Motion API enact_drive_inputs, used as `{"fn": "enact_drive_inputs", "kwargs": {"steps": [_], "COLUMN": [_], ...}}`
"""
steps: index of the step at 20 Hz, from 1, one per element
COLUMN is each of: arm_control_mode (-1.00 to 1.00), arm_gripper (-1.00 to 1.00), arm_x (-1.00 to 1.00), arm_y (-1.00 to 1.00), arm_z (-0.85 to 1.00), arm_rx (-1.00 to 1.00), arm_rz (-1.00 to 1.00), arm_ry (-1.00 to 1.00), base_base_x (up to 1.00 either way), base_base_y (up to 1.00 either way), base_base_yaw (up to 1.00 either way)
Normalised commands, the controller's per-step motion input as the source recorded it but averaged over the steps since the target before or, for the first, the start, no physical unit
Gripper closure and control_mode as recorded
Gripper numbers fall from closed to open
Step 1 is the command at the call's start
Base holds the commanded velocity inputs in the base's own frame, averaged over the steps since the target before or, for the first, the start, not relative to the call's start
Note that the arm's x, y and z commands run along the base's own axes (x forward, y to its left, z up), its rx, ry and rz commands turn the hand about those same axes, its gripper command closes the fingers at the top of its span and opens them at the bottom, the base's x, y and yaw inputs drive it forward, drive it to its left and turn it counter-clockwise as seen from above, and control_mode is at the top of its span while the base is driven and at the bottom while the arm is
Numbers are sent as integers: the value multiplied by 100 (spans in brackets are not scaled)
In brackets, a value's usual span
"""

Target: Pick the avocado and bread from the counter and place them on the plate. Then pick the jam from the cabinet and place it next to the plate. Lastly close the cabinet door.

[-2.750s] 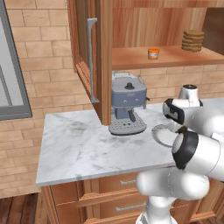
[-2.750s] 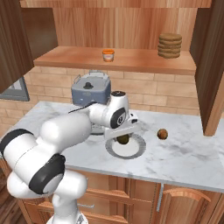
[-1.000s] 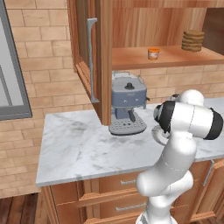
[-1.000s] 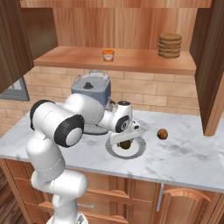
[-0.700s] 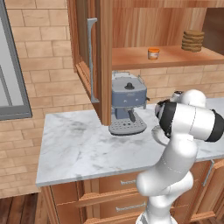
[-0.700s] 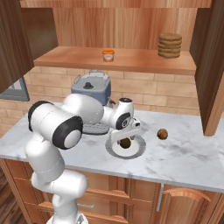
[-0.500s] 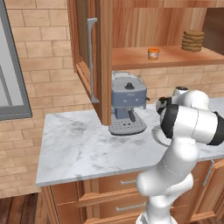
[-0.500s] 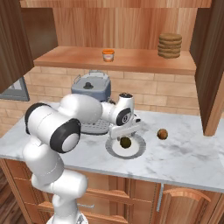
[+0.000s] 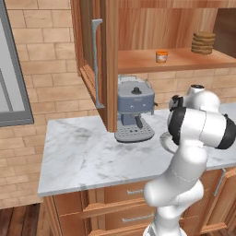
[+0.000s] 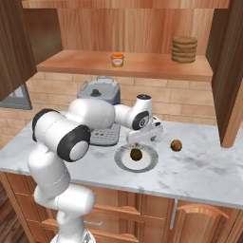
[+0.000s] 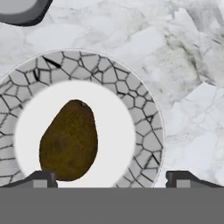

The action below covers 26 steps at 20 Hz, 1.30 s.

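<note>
Marble, white veined with grey, forms the counter [image 10: 199,166] that runs under an open wooden cabinet [image 10: 137,33]; its left door [image 9: 92,69] stands swung out toward the room. On the cabinet shelf a small jam jar [image 10: 117,60] with an orange lid stands to the left, well apart from a stack of brown discs [image 10: 184,49] on the right. Below the shelf a grey-blue coffee machine [image 9: 134,113] sits at the back of the counter against the brick wall.

Just in front and to the right of the machine lies the plate [image 10: 124,161], round, with a cracked grey pattern around a plain white centre. The avocado [image 11: 68,140], dark brownish-green and pear-shaped, rests on that white centre with nothing touching it. The gripper [image 10: 146,134] hangs just above the far rim of the plate, its fingers spread wide and released, their dark tips [image 11: 41,179] showing either side of the avocado in the hand view. To the right of the plate, apart from it on the bare marble, lies a small round brown bread [image 10: 176,145].
</note>
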Motion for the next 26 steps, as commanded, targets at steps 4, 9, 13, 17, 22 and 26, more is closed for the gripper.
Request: {"fn": "enact_drive_inputs", "kwargs": {"steps": [4, 9, 13, 17, 22, 26], "arm_control_mode": [-100, -100, -100, -100, -100, -100], "arm_gripper": [-100, -100, -100, -100, -100, -100], "arm_x": [47, 48, 15, 10, 24, 21], "arm_y": [-68, -66, -55, -34, -2, -4], "arm_z": [4, 7, 5, 0, -4, -1], "arm_rx": [0, 1, 0, 0, 0, 0], "arm_rz": [-2, -2, -5, -7, -3, 0], "arm_ry": [0, 0, -5, -1, 0, 0], "base_base_x": [0, 0, 0, 0, 0, 0], "base_base_y": [0, 0, 0, 0, 0, 0], "base_base_yaw": [0, 0, 0, 0, 0, 0]}}
